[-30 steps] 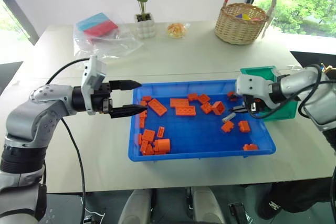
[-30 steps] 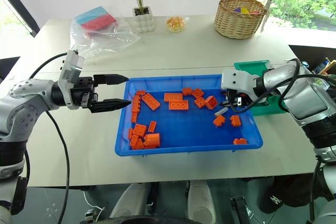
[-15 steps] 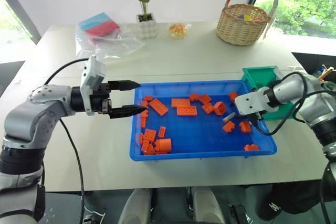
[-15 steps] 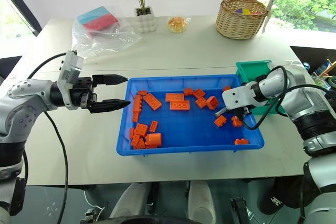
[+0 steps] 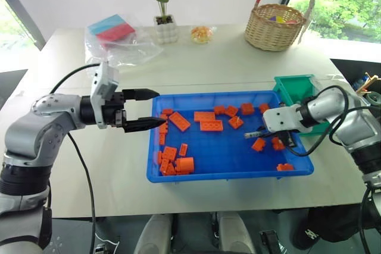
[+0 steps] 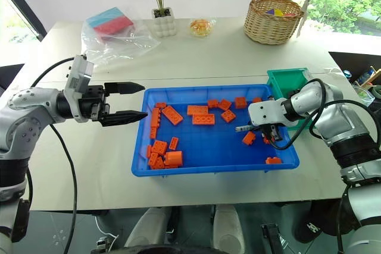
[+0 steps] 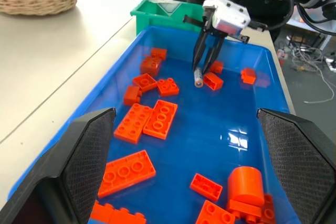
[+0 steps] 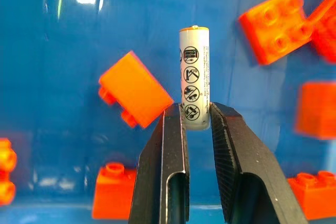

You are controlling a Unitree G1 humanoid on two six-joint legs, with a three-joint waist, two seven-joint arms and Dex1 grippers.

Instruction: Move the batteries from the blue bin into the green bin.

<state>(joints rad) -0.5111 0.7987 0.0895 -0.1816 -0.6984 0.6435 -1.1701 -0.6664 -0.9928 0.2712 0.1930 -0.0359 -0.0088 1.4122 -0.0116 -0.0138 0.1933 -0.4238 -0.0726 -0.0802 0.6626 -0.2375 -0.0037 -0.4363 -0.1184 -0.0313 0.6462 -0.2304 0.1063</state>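
**Operator:** I've got a battery [image 8: 193,77] pinched by its lower end in the right end effector [image 8: 195,116], fingers closed tight on it, hanging over the blue bin [image 5: 178,176] toward its three o'clock side.

**Observer:** Risks?

**Operator:** I only hold the tip, so a fast swing could make it pivot or slip out among the orange bricks [image 5: 210,125]. The green bin [image 5: 291,84] sits touching the blue one at about two o'clock; I can't see inside it.

**Observer:** Left side?

**Operator:** My left end effector [image 5: 150,109] hovers wide open and empty at nine o'clock, just outside the blue rim over the tabletop [image 5: 226,63].
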